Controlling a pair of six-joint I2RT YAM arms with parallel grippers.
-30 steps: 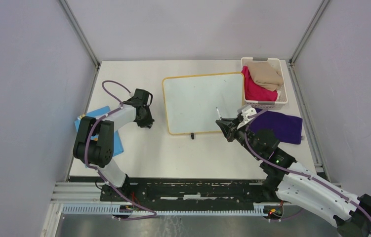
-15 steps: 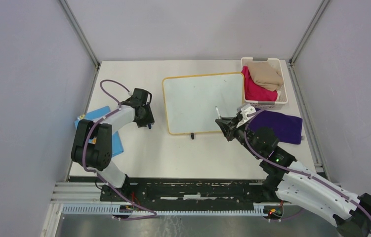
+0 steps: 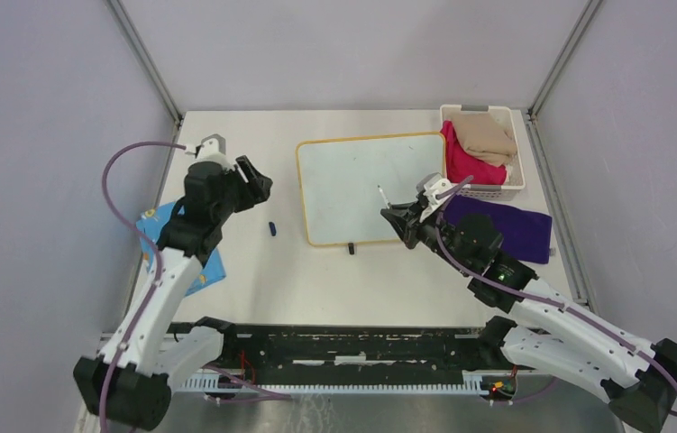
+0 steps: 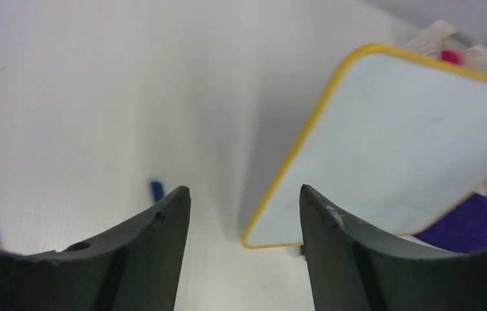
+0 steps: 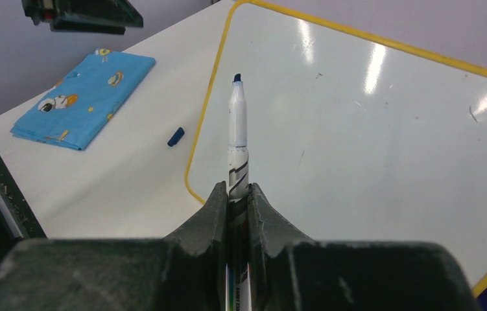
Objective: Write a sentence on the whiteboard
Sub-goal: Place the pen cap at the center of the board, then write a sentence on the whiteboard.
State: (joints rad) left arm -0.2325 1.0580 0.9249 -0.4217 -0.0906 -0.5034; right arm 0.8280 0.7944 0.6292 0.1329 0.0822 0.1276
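Observation:
The whiteboard (image 3: pixel 352 185) lies flat on the table, yellow-framed, and its white surface shows no sentence. My right gripper (image 3: pixel 397 219) is shut on a white marker (image 3: pixel 383 198), whose uncapped blue tip hovers over the board's right half. In the right wrist view the marker (image 5: pixel 238 129) stands straight out from the gripper (image 5: pixel 234 189) above the whiteboard (image 5: pixel 370 129). My left gripper (image 3: pixel 260 183) hangs open and empty, raised left of the board. A small blue cap (image 3: pixel 272 228) lies on the table below it. The left wrist view shows the left gripper (image 4: pixel 244 189), the cap (image 4: pixel 157 190) and the whiteboard (image 4: pixel 396 149).
A blue patterned cloth (image 3: pixel 208 268) lies at the table's left edge under the left arm. A white basket (image 3: pixel 474 109) with red and tan cloths stands at the back right. A purple cloth (image 3: pixel 515 230) lies in front of it.
The left gripper opened and rose away from the table, leaving the blue cap lying there. The right gripper moved left with the marker, further over the board.

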